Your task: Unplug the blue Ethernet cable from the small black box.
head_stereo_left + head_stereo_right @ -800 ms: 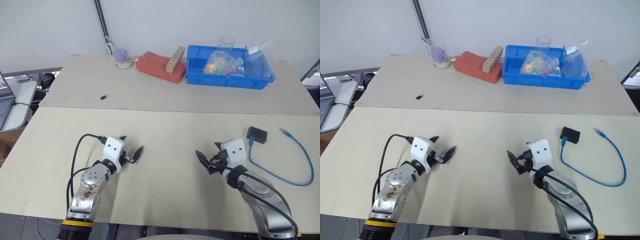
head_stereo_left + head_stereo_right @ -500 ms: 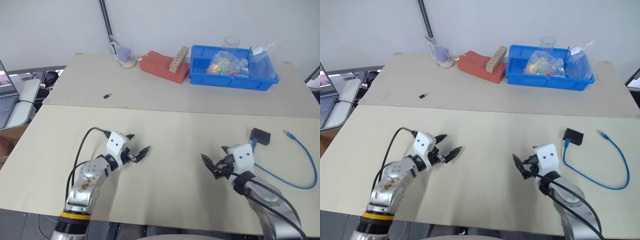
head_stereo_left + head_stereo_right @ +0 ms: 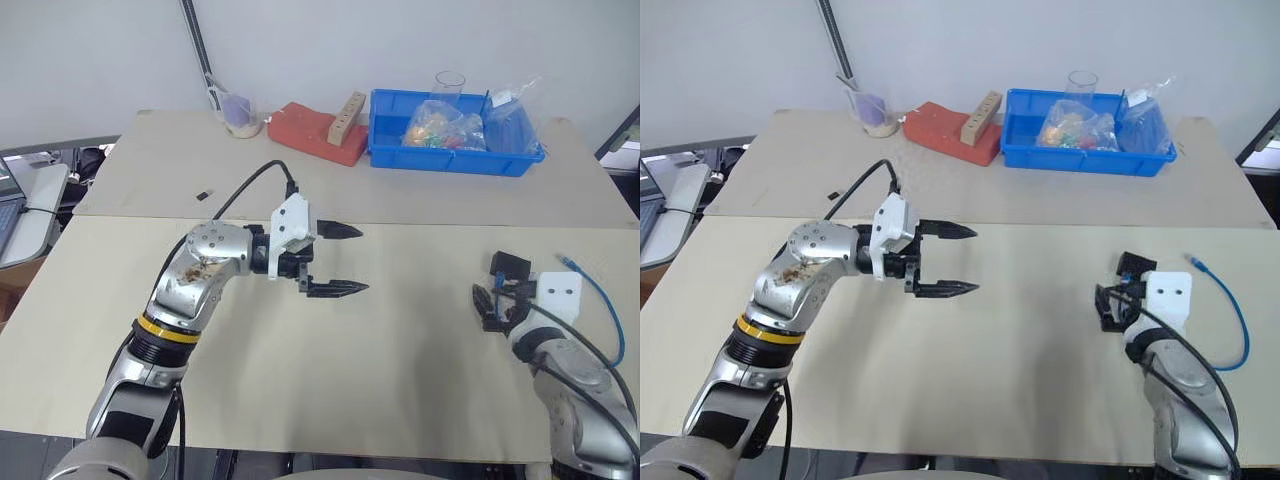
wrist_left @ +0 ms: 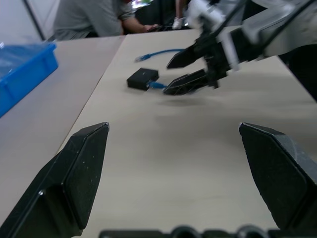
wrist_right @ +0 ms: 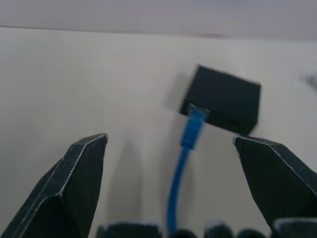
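The small black box (image 5: 224,100) lies flat on the near beige table (image 3: 400,360), toward its right side, with the blue Ethernet cable (image 5: 184,153) plugged into the side that faces the robot. From the plug the cord runs back toward the robot, then loops out to the right and curls round so that its free clear-tipped end (image 3: 570,264) rests on the tabletop just beside the box, on its right. The right gripper (image 3: 497,300) sits low over the table directly in front of the box, pointing at it, its two black fingers (image 5: 69,188) spread wide with the plugged end of the cable between them; they touch neither the cord nor the box. The left gripper (image 3: 335,259) is raised above the middle of the table, turned to point across toward the right, its jaws likewise wide apart and holding nothing. On the far table a blue bin (image 3: 455,160) holds clear bags with colourful contents, with a clear cup (image 3: 451,83) behind it; to its left lie a red block (image 3: 318,132) with a wooden strip (image 3: 348,115) leaning on it, then a small cup (image 3: 241,113). A tiny black piece (image 3: 203,193) lies alone near the seam between the tables.
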